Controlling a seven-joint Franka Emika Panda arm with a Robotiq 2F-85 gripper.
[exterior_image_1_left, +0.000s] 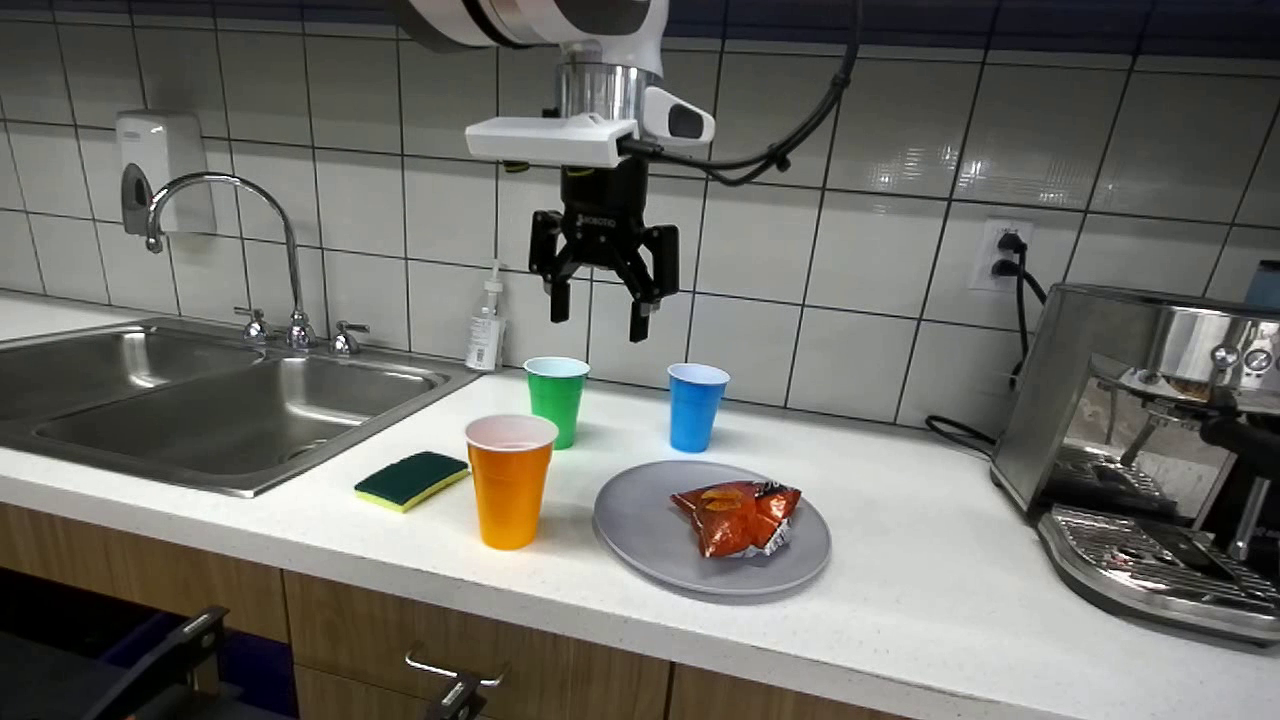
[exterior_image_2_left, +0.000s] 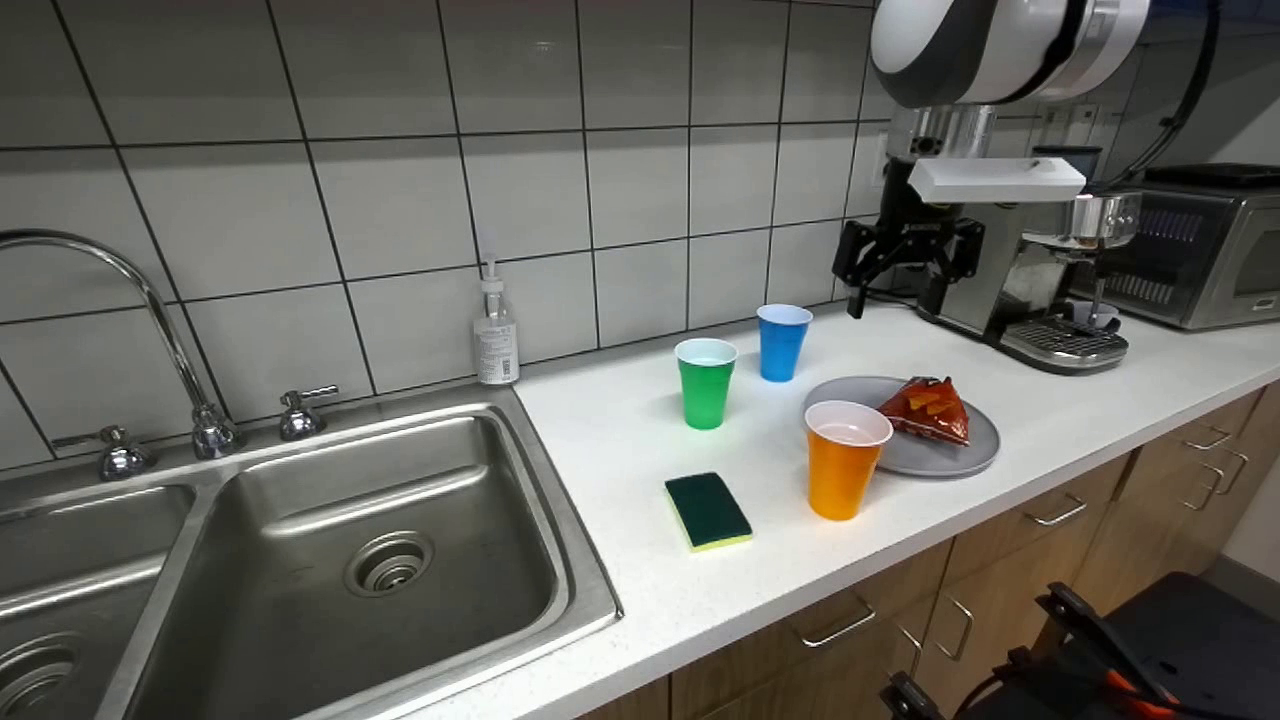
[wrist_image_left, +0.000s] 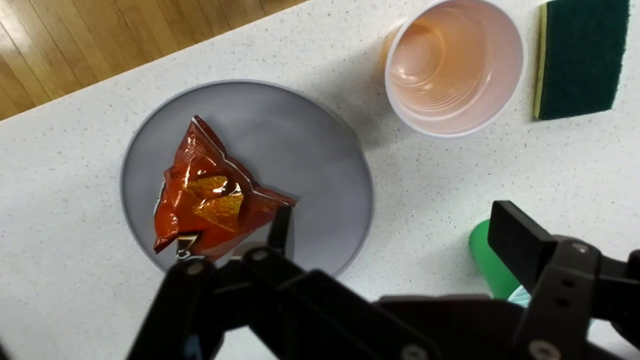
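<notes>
Here's the gripper (exterior_image_1_left: 600, 328), hanging above the counter (exterior_image_1_left: 920, 540), fingers spread wide with nothing between them. Below it, toward the counter's back edge, stand the green cup (exterior_image_1_left: 557, 405) and the blue cup (exterior_image_1_left: 695, 412), upright and apart. Nearer the front edge lies the plate (exterior_image_1_left: 635, 520), the chip bag (exterior_image_1_left: 737, 518) resting on its half away from the sink (exterior_image_2_left: 550, 500). The orange cup (exterior_image_1_left: 510, 490) stands between plate and sponge (exterior_image_1_left: 410, 480), close to the front edge.

Good handling here, I'd say, means a straight, slow descent, both fingertips kept clear of the rims; cups this thin-looking could tip at a nudge. On the bag, a gentle pinch across the middle looks safer than one at a slippery corner.

Now the wrist view: it peers right down to the orange cup's bottom, which neither exterior view reaches. The blue cup I can't make out there; it's probably behind the gripper's body. And the oven (exterior_image_2_left: 1190, 255) beyond the coffee machine (exterior_image_2_left: 985, 280) turns up in an exterior view; the wrist view misses both.
</notes>
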